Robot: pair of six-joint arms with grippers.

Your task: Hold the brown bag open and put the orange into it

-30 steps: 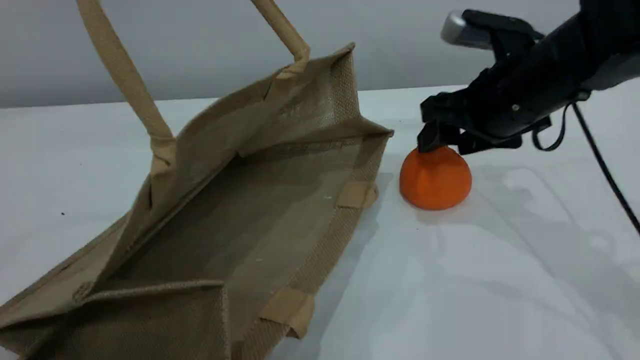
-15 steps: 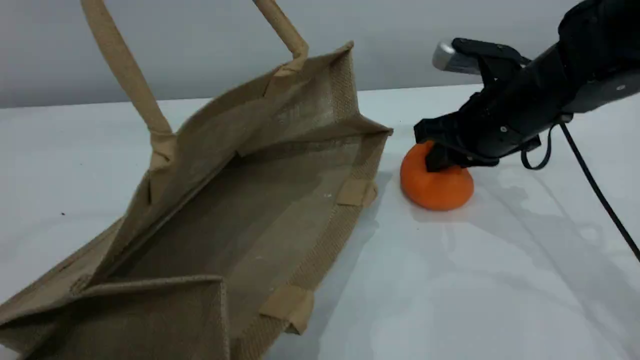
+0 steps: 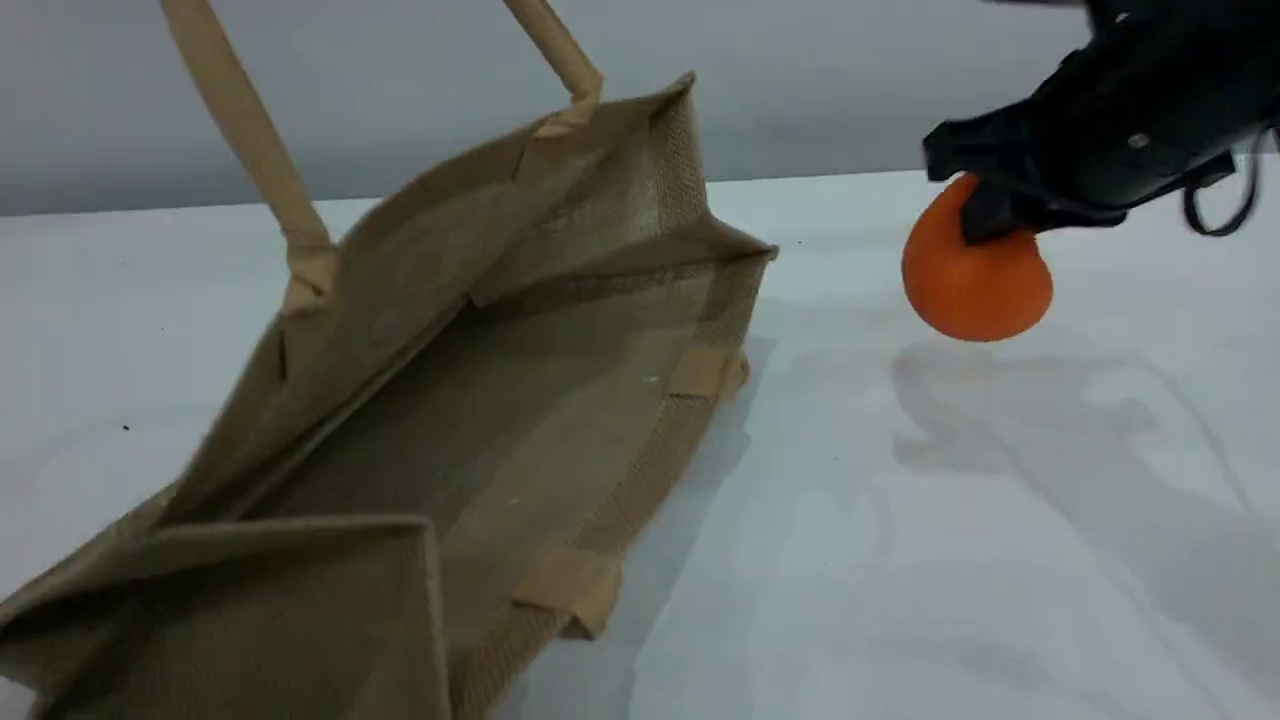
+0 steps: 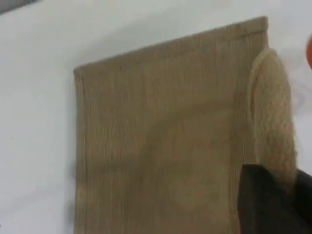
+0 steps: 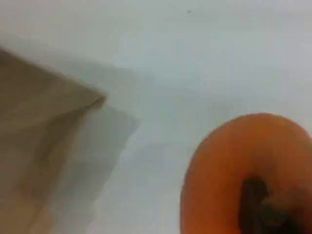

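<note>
1. R gripper (image 3: 985, 215) clamped on the orange (image 3: 975, 275), pinching at its top/neck. Fruit hangs below the black jaws, clear of the white table (image 3: 900, 520); its shadow lies on the surface underneath.
2. Orange sits right of the brown bag (image 3: 480, 400), apart from it and not over the mouth. A strip of bare table lies between the bag's right corner and the fruit.
3. R wrist view: orange (image 5: 248, 170) fills the lower-right corner, dark gripper finger at bottom edge. A bag corner (image 5: 53, 122) shows at left, with table between. View is blurred.
4. L gripper (image 4: 273, 200) is closed on the bag's beige rope handle (image 4: 273, 122); only the dark fingertip shows at bottom right of the L wrist view, with the handle running into it.
5. Handle loop (image 3: 240, 130) rises out of the top edge of the scene view, so L arm itself is not seen there. The upper wall is pulled up and the bag mouth gapes toward the camera, inside floor visible.
6. Second handle: only its two stitched beige ends (image 3: 570, 590) show on the lower wall, lying at the table side.
7. L wrist view: bag's outer jute panel (image 4: 165, 136) is seen flat from above, with a sliver of orange (image 4: 309, 51) at the right edge.
</note>
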